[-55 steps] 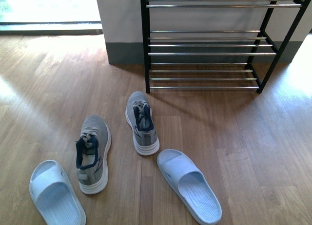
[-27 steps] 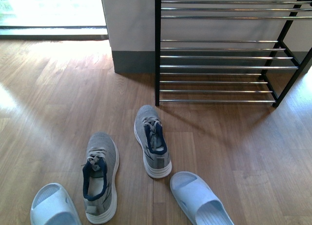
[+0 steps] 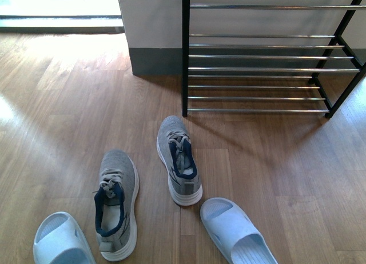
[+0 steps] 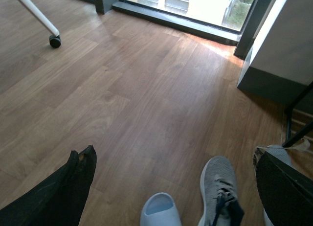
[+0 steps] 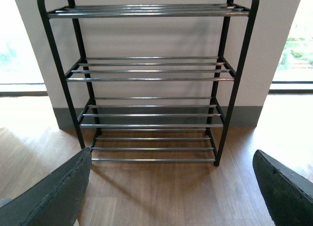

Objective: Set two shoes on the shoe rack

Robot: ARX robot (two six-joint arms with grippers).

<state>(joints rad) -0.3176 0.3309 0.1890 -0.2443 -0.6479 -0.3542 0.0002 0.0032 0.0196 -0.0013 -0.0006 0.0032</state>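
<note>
Two shoes stand on the floor [image 3: 274, 172] short of the rack [image 3: 185, 52], toes toward it: the far shoe [image 3: 179, 160] near its left post, the near shoe [image 3: 117, 201] further left. One slipper [image 3: 57, 241] lies left of the near shoe, the other slipper [image 3: 237, 235] right of the far shoe. I see my left claw [image 4: 172, 155] and right claw [image 5: 171, 157] both spread wide, holding nothing.

Two grey sneakers [image 3: 116, 204] [image 3: 179, 159], two pale blue slides [image 3: 57, 241] [image 3: 235, 232], one four-tier shoe rack [image 3: 185, 52].
</note>
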